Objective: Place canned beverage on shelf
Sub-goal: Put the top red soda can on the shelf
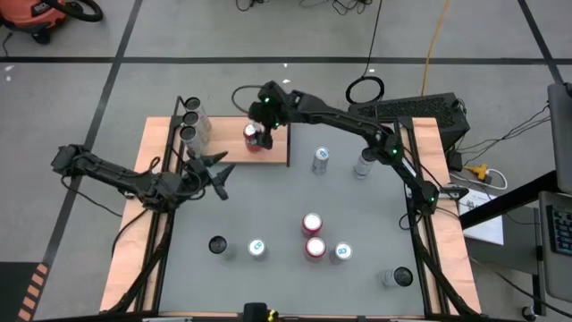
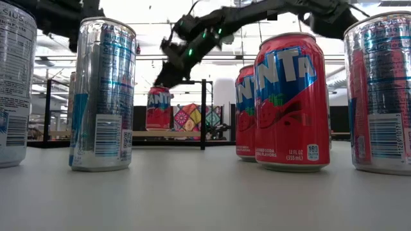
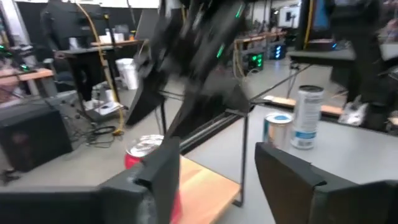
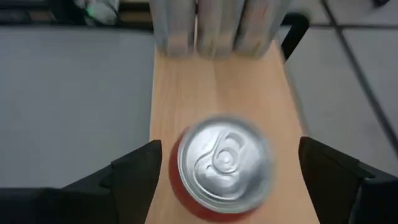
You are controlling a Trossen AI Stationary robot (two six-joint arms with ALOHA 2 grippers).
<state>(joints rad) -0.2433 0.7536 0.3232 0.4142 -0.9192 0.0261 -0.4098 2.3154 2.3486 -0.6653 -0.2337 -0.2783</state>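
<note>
Directly beneath the right gripper (image 4: 227,171), whose dark fingers stand spread wide and clear of it, the red silver-topped soda can (image 4: 225,167) stands upright on the light-brown wood-grain shelf (image 4: 205,93), where a crooked retreat could topple it.

The wooden shelf (image 1: 276,141) carries 1 upright red can (image 1: 255,137) and 3 silver cans (image 1: 190,123) at its end; the grey table (image 1: 268,206) carries scattered upright cans (image 1: 312,236).
</note>
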